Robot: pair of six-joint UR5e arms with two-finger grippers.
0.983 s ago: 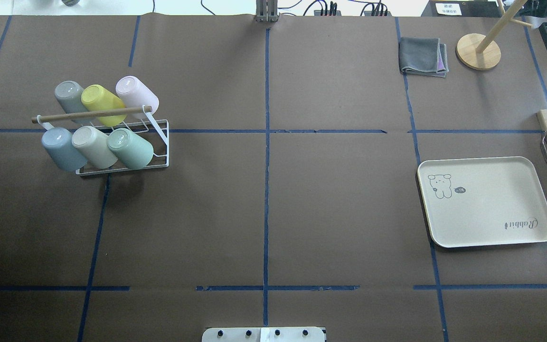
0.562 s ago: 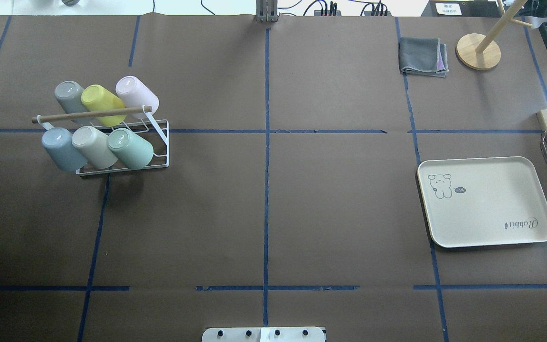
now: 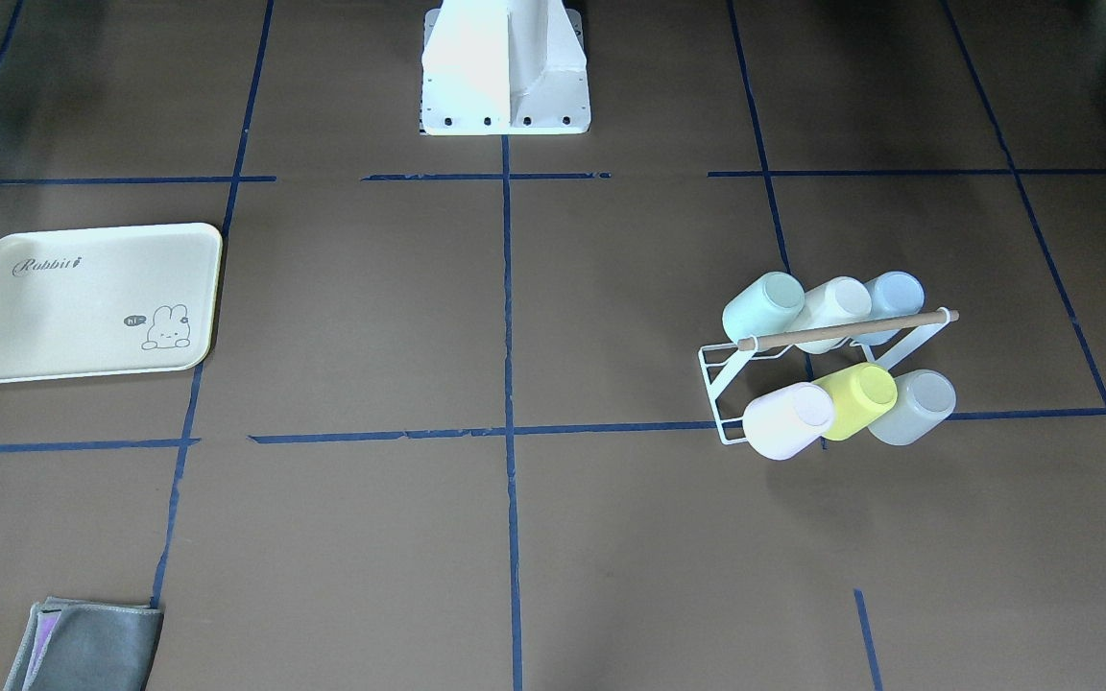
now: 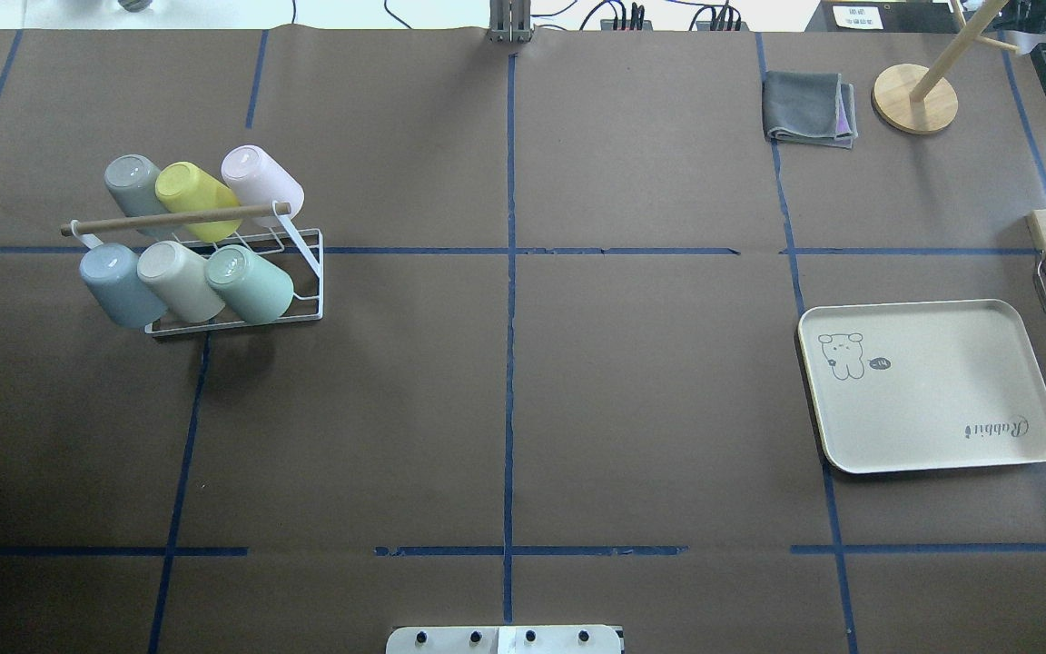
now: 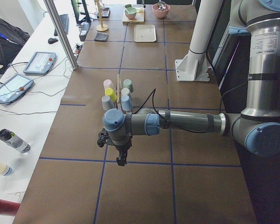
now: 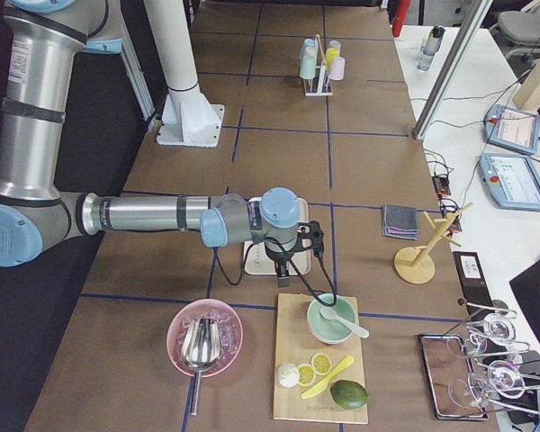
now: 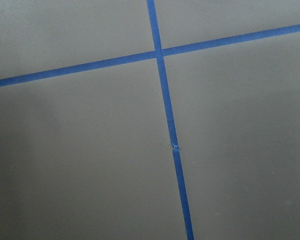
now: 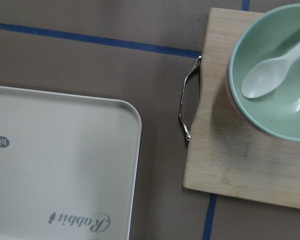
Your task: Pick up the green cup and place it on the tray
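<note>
Green cup [image 4: 255, 284] unmoved on rack [image 4: 123, 223], tray [image 4: 932, 391] too, left gripper [image 5: 121, 161], right gripper [image 6: 283, 279] jaws unreadable

The bench [image 4: 632, 409] is covered in matt brown paper, lined with smooth blue tape [image 4: 509, 363]. The green cup [image 4: 255, 283] looks like smooth plastic with a faint sheen. Its rack [image 4: 320, 272] is white-coated wire with a bare wooden rod [image 4: 169, 219]. The tray [image 4: 932, 391] is smooth, matt cream. Beyond the tray a grey cloth [image 4: 804, 107] looks soft. Beside the tray, a grained wooden board [image 8: 240, 165] has a shiny metal handle [image 8: 186, 107] and carries a glossy bowl [image 8: 285, 100].
</note>
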